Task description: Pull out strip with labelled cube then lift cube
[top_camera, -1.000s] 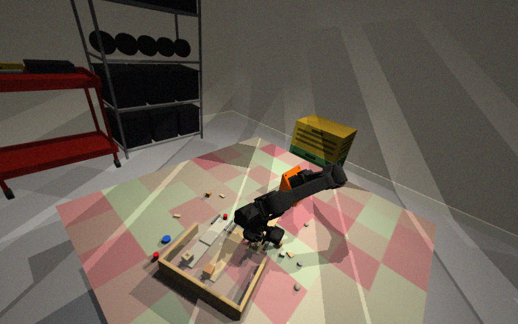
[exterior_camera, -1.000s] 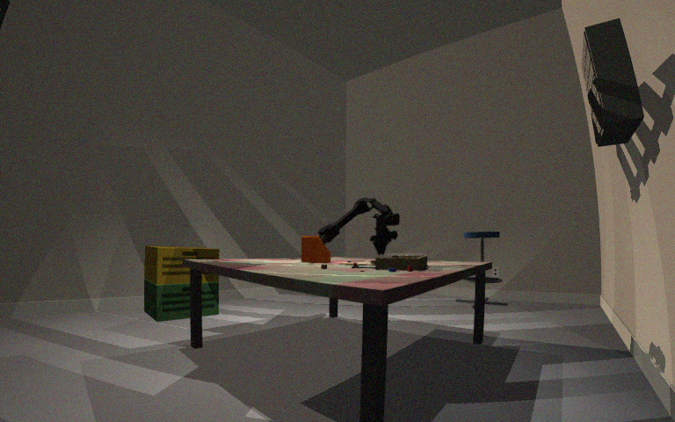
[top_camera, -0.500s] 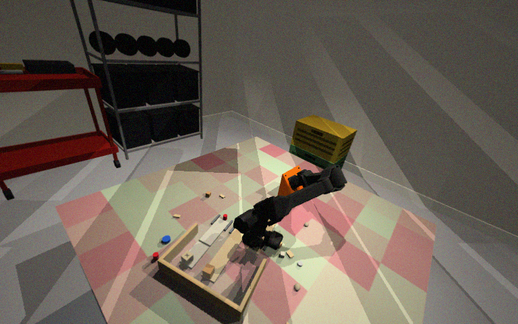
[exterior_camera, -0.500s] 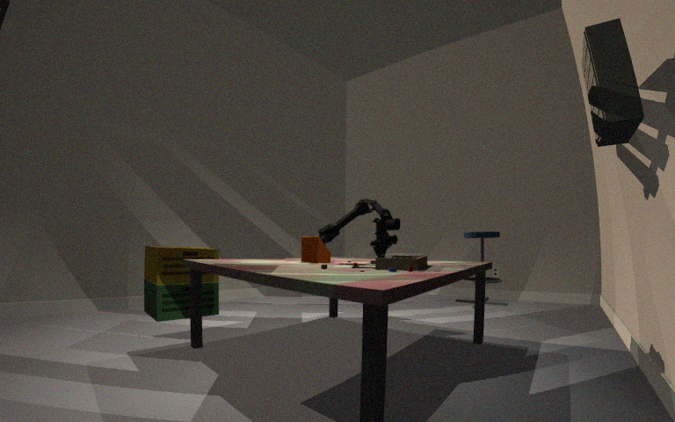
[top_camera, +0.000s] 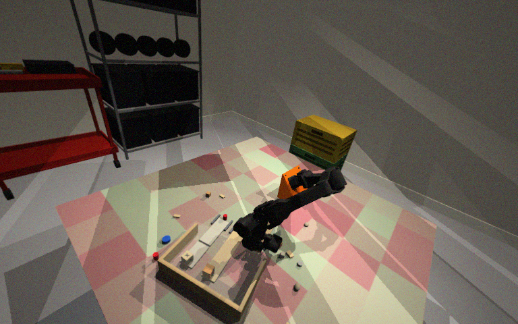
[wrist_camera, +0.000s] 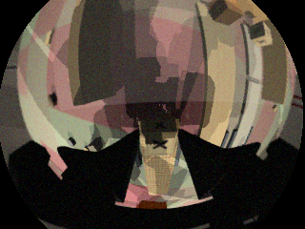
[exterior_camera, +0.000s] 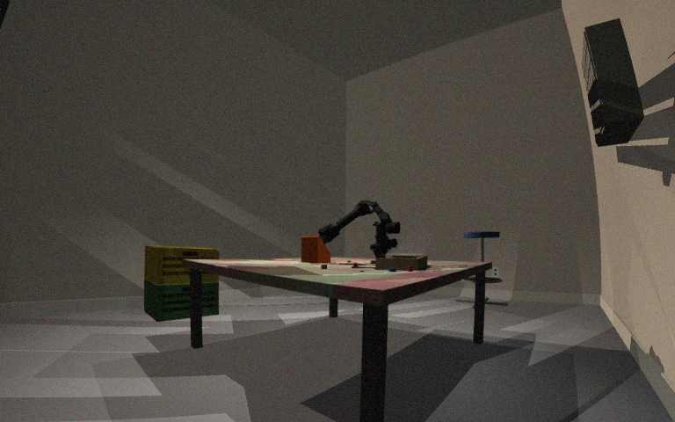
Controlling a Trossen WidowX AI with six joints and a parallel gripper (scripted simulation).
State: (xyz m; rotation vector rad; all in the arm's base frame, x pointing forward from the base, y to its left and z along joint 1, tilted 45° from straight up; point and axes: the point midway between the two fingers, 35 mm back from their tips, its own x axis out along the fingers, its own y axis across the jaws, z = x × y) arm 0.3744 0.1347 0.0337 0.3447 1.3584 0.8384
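Top view only: the wooden tray (top_camera: 177, 241) sat on the checked table (top_camera: 382, 244), three walls visible, the side toward the orange base block (top_camera: 286, 185) with no wall visible. Inside the tray lay a grey strip (top_camera: 198, 252) with a paler piece (top_camera: 214, 232) running out past that arm-side end, and beside it a tan strip (top_camera: 225, 252). A pale marked cube (top_camera: 186, 256) sat on the grey strip deep in the tray; a tan cube (top_camera: 208, 270) sat on the tan strip's inner end, label unreadable. The gripper (top_camera: 267, 244) was down at the tray's arm-side end, over a third piece to the right of the tan strip. Wrist view only: the third piece, tan with dark X marks, ran between the dark fingers, jaws roughly half spread and straddling it; contact with the piece's edges could not be told. The exterior view showed just the arm bent down at the tray (exterior_camera: 402, 261), strips and cubes too small to see. Outside the tray: a blue disc (top_camera: 165, 239) and red peg (top_camera: 155, 255) by the left wall, another red peg (top_camera: 224, 216) and grey rods (top_camera: 216, 219) beyond the paler piece, small blocks (top_camera: 289, 254) and balls (top_camera: 296, 286) to the right of the tray.
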